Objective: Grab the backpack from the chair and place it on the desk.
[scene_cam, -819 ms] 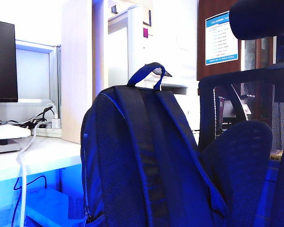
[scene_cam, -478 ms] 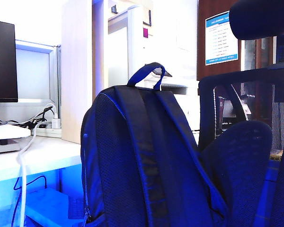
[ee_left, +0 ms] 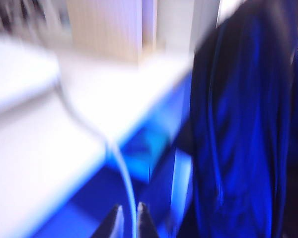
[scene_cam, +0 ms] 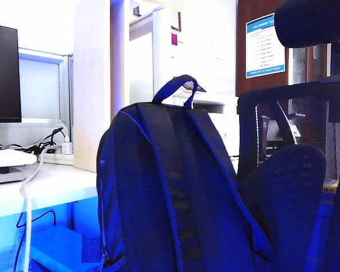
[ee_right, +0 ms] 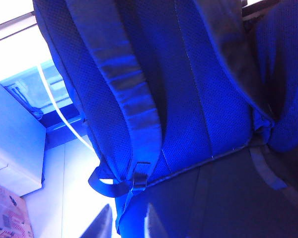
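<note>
backpack (scene_cam: 175, 192) upright on chair (scene_cam: 294, 187), centre frame; desk (scene_cam: 51, 190) lower left. left gripper (ee_left: 127, 220) nearly closed, empty, over the desk edge. right gripper (ee_right: 125, 223) slightly parted, empty, near the backpack's base. risk: strap-only grab swings bag into the desk cable (scene_cam: 27, 209).

An office is shown: a white surface (scene_cam: 56, 184) with a dark screen (scene_cam: 3, 72), cables (scene_cam: 45, 141), a mesh chair (scene_cam: 297, 164), and probably a notice (scene_cam: 264, 45) on the wall.
</note>
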Available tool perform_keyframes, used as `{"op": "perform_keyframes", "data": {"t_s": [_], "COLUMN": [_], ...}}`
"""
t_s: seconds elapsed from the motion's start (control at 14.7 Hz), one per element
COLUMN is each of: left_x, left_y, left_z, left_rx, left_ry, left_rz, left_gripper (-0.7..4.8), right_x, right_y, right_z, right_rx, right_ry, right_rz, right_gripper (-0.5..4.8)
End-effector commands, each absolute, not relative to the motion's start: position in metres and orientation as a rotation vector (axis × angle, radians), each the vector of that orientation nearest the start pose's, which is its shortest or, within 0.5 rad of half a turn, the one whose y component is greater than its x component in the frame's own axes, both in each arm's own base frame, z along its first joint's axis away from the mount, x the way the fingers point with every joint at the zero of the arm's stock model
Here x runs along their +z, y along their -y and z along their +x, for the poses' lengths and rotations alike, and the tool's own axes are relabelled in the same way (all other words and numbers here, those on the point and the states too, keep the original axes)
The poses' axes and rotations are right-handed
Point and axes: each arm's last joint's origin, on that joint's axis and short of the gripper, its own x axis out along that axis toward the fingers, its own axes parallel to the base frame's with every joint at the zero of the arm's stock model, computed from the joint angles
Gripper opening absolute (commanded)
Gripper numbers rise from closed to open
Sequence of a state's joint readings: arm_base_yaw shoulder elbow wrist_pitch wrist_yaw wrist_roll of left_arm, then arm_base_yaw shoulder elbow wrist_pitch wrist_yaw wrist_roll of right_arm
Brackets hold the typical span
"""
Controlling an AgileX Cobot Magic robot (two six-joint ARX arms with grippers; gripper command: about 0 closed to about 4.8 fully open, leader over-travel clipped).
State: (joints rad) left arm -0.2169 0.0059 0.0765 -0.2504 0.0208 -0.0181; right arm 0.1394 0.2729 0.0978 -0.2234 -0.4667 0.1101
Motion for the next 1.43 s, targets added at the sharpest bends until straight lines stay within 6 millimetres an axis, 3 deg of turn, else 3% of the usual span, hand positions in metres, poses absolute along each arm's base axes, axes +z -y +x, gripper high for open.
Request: {"op": "perform_keyframes", "data": {"t_s": [0.07,0.27,0.41,0.48,0.61,0.68,0.75,1.09,1.3,1.37,1.43], "left_x": [0.176,0.176,0.176,0.176,0.179,0.183,0.188,0.218,0.258,0.271,0.293], "left_y": [0.021,0.023,0.025,0.025,0.026,0.026,0.025,0.025,0.026,0.029,0.035], "left_z": [0.090,0.089,0.089,0.089,0.088,0.088,0.087,0.079,0.082,0.088,0.106], "left_rx": [-0.245,-0.324,-0.384,-0.411,-0.427,-0.428,-0.429,-0.492,-0.505,-0.556,-0.640], "left_ry": [-0.078,-0.085,-0.088,-0.087,-0.075,-0.060,-0.042,0.042,0.067,0.051,-0.001], "left_rz": [-0.069,-0.081,-0.084,-0.085,-0.113,-0.133,-0.139,-0.109,-0.060,-0.030,0.000], "left_gripper": [0.53,0.66,2.22,2.80,4.10,4.79,4.79,4.79,4.79,4.79,4.79], "right_x": [0.162,0.171,0.173,0.173,0.176,0.180,0.186,0.231,0.241,0.241,0.243], "right_y": [-0.028,-0.028,-0.028,-0.028,-0.028,-0.029,-0.029,-0.029,-0.030,-0.030,-0.032], "right_z": [0.103,0.106,0.106,0.106,0.106,0.107,0.107,0.105,0.111,0.113,0.117], "right_rx": [0.584,0.580,0.580,0.574,0.568,0.573,0.577,0.605,0.604,0.610,0.647], "right_ry": [-0.358,-0.294,-0.287,-0.297,-0.301,-0.284,-0.264,-0.154,-0.167,-0.182,-0.188], "right_rz": [0.177,0.280,0.298,0.334,0.423,0.453,0.485,0.482,0.486,0.502,0.539], "right_gripper": [0.95,1.19,1.33,2.16,2.97,3.90,4.36,4.36,4.36,4.37,4.38]}}
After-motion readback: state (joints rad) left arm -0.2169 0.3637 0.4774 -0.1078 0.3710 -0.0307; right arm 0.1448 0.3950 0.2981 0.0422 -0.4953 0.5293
